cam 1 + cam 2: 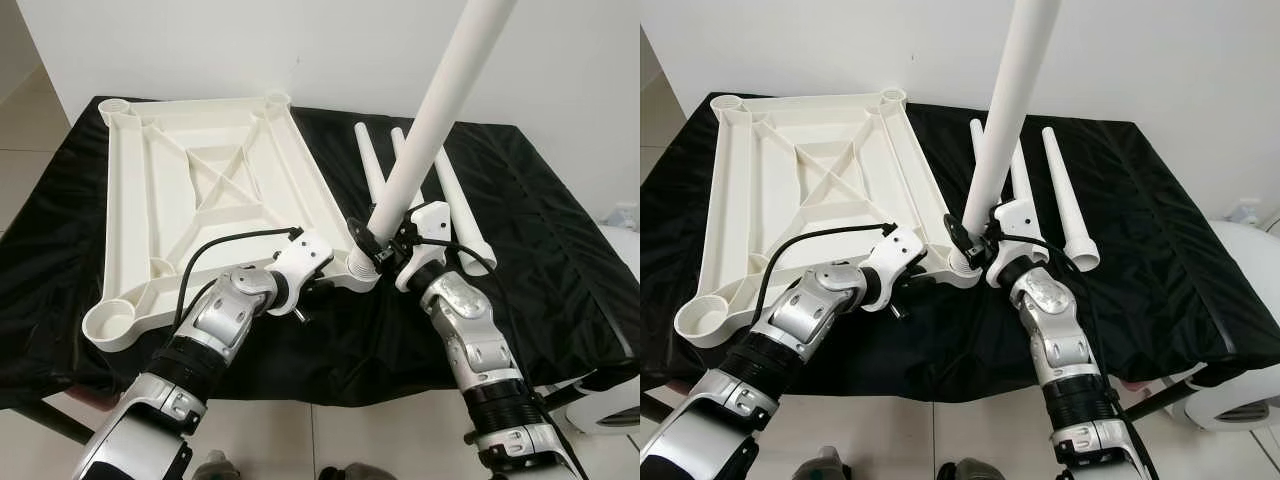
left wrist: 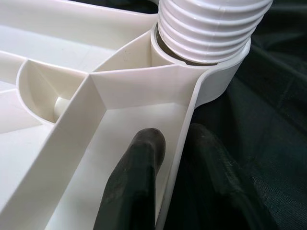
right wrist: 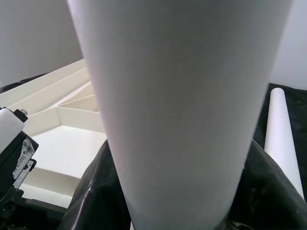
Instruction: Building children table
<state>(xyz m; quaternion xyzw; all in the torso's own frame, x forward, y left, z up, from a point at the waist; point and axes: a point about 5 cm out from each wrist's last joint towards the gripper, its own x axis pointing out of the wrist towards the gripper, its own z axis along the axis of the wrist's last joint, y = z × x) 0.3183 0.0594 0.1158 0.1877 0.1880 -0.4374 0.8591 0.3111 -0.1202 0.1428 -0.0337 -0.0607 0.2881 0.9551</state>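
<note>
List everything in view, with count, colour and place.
Ribbed plastic tabletop: one, white, lying underside up on the left of the cloth.
Upright plastic table leg: one, white, threaded end at the tabletop's near right corner socket.
Loose tapered table legs: three, white, lying on the cloth right of the tabletop.
Cloth: one, black, covering the work surface.
White appliance: one, on the floor at far right.
Left gripper: black, one finger each side of the tabletop's rim by that socket.
Right gripper: black, clamped on the upright leg.

Black-draped table bears tabletop, loose legs.
</note>
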